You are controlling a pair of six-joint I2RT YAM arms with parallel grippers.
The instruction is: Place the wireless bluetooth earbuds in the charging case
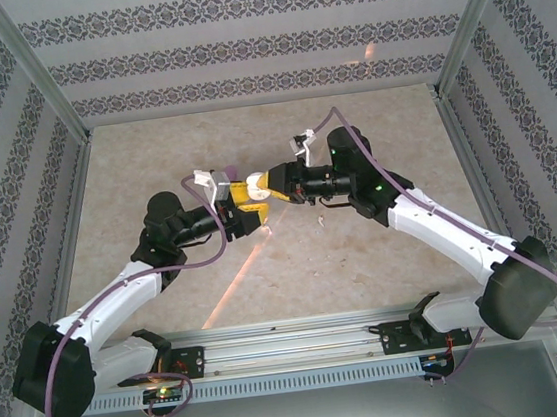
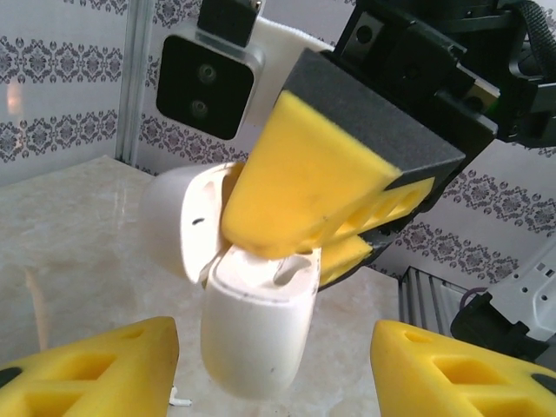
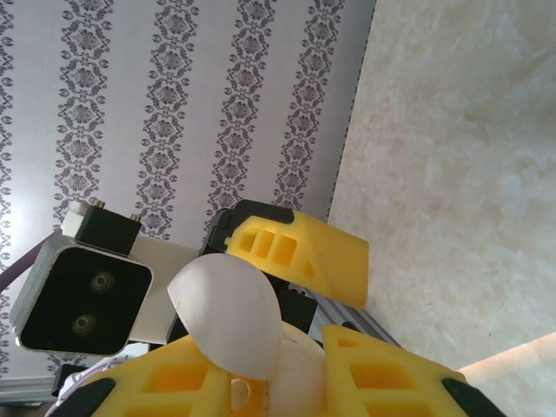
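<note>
charging case [image 2: 252,339], smooth glossy clamshell, hinged open

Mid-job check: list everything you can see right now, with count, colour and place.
whitish oval clamshell charging case: one, lid open, held in the air mid-table
pale rounded bit: one, possibly an earbud, in the case's well, mostly hidden under a yellow finger
beige marble-look tabletop: one, beneath the arms
grey floral-striped walls: around three sides of the table
silver metal frame posts: two, at the back corners
white-and-black arms: two, left, right, meeting mid-table
left claw: yellow fingers, open either side of the case
right claw: yellow fingers, shut on the case
wrist cameras: two, black-faced, right, left
</note>
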